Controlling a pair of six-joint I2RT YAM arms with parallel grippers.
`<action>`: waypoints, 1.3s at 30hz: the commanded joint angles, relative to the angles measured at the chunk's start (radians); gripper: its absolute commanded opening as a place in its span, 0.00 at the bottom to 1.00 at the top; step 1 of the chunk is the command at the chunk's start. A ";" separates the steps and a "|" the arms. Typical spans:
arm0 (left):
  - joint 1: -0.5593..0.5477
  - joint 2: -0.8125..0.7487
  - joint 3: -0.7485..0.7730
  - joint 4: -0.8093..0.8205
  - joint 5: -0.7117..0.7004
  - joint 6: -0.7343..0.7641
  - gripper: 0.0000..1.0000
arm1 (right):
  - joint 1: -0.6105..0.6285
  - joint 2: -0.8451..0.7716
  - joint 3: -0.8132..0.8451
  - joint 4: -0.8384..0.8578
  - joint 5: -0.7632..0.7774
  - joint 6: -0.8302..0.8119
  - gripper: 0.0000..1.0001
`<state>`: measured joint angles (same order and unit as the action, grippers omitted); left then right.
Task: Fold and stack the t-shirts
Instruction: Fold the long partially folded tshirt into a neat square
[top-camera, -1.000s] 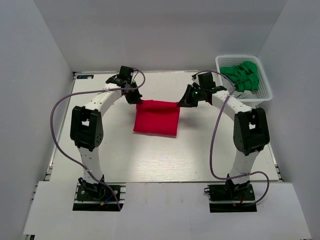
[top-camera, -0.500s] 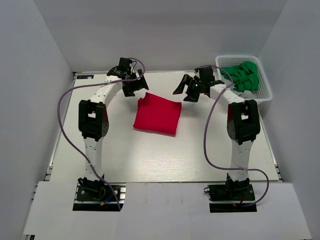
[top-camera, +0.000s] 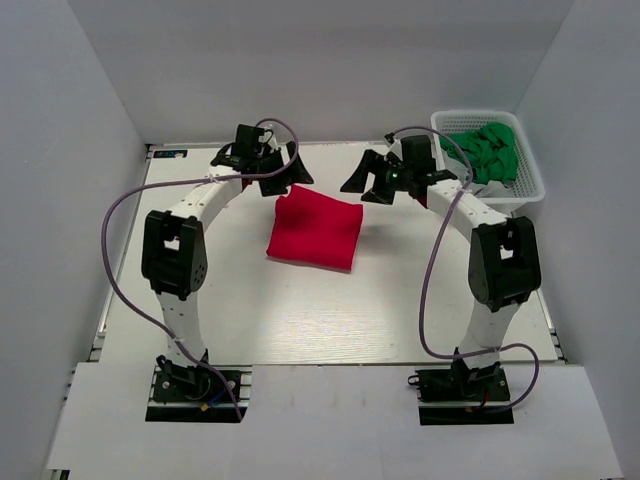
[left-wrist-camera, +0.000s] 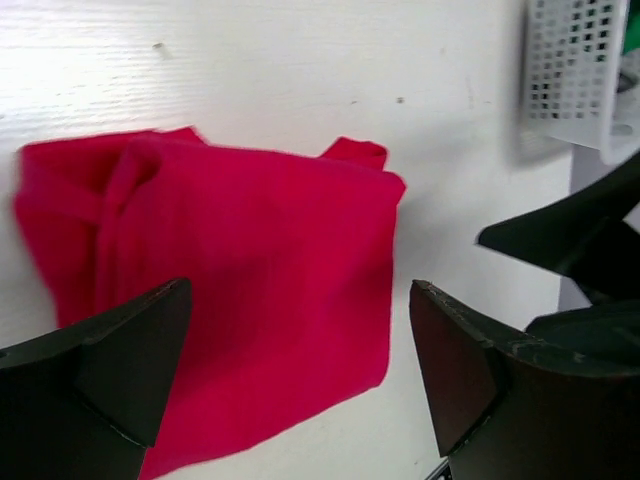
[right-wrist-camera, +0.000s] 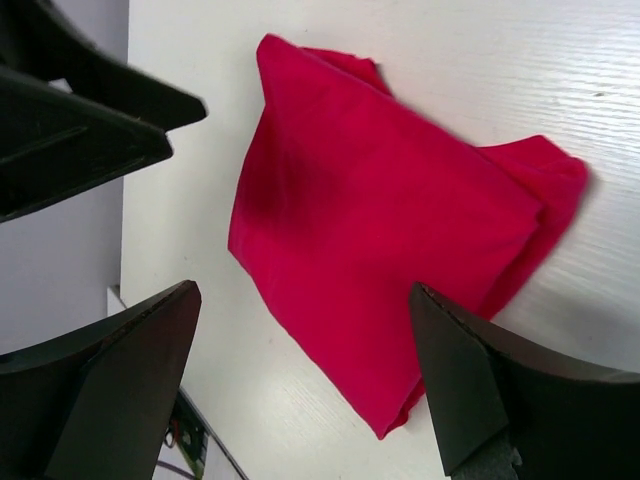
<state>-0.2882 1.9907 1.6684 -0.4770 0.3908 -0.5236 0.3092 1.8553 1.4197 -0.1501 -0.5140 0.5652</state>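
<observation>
left claw and right claw gape empty at the folded red t-shirt's 11 and 1 o'clock corners; fold looks done, next likely a green garment from the basket.

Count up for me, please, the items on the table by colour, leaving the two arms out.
Red t-shirt, folded: 1
White basket: 1
Green fabric heap in the basket: 1 (its separate pieces cannot be told apart)
Grey-white cloth in the basket: 1
Total: at least 4
</observation>
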 joint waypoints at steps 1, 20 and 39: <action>-0.012 0.054 0.068 0.087 0.120 0.005 1.00 | 0.004 0.022 -0.010 0.093 -0.076 -0.011 0.90; 0.049 0.336 0.071 0.101 0.062 -0.013 1.00 | -0.001 0.412 0.153 0.156 -0.073 -0.113 0.90; 0.029 -0.058 -0.123 -0.058 -0.240 0.086 1.00 | 0.036 -0.139 -0.235 0.138 0.071 -0.186 0.90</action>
<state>-0.2527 2.0548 1.6447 -0.5003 0.3046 -0.4515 0.3416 1.7870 1.3403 -0.0463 -0.4934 0.3595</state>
